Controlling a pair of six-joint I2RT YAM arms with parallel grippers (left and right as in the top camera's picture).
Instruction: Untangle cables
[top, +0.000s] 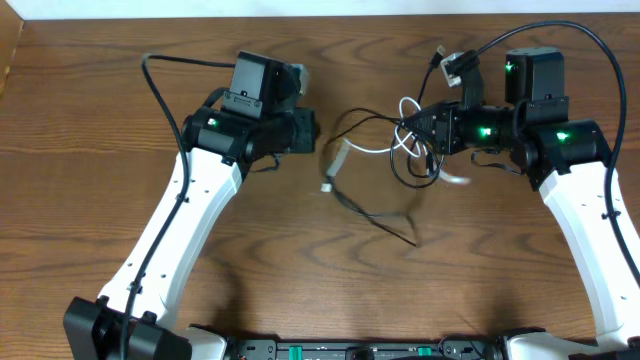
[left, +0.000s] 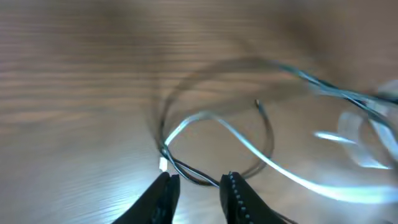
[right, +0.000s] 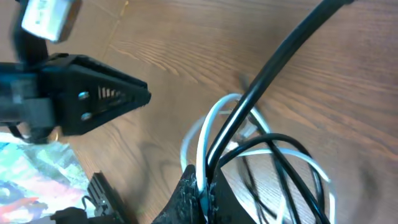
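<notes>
1. The right pincer, right of centre in the overhead view, is clamped tight. Both white and black strands of the cables seem to run into its tips, likely to anchor the knot.
2. The left pincer sits just left of the mess, tips a narrow gap apart with nothing between them. A strand crossing lies a short way beyond those tips, so it looks lined up for a grab.
3. The white cable trails down-left to its plug. The black cable runs toward lower centre on the worktop.
4. The loops by the right pincer are not yet undone.
</notes>
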